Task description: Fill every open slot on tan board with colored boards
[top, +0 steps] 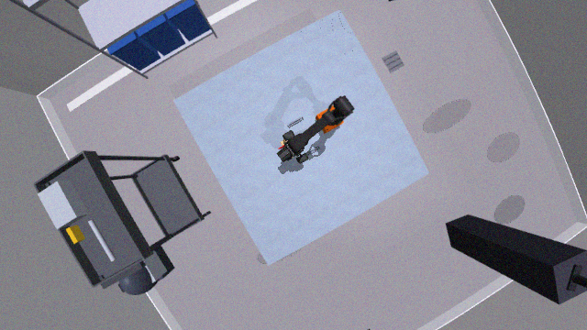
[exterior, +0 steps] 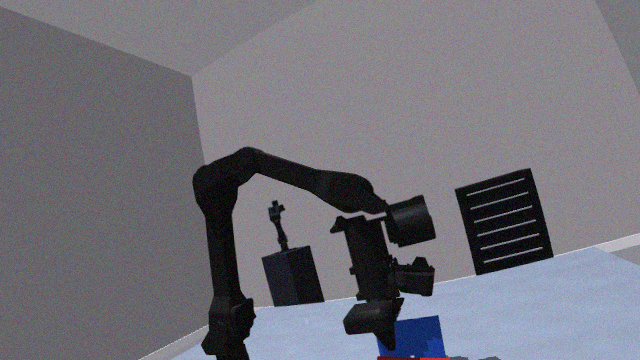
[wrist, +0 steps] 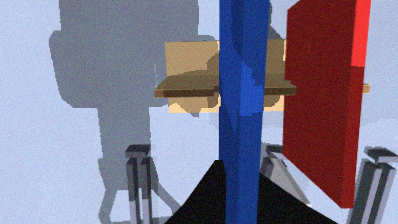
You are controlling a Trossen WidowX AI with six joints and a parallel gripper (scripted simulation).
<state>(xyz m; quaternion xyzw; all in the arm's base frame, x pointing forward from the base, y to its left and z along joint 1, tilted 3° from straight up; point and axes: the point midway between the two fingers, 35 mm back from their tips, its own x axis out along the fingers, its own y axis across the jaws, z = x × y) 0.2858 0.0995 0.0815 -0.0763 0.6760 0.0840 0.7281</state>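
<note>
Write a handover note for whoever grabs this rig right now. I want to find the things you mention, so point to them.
Tool (exterior: 387,345) (wrist: 227,168): shut on the upright blue board (exterior: 419,336) (wrist: 242,100), held crosswise over the standing tan board (wrist: 187,86).
Red board (exterior: 435,358) (wrist: 320,105): upright, crosswise on the tan board, apparently slotted.
Two grey metal-look holders (wrist: 138,185) (wrist: 375,185): beside the boards.
Left: seat blue fully if not yet locked (can't tell), check for other open slots, release, move clear.

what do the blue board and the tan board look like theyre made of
The blue board looks like painted wood or plastic: solid, even color, matte, no visible grain.

The tan board could be bare wood or fiberboard, judging by its dull brown face and paler end.
</note>
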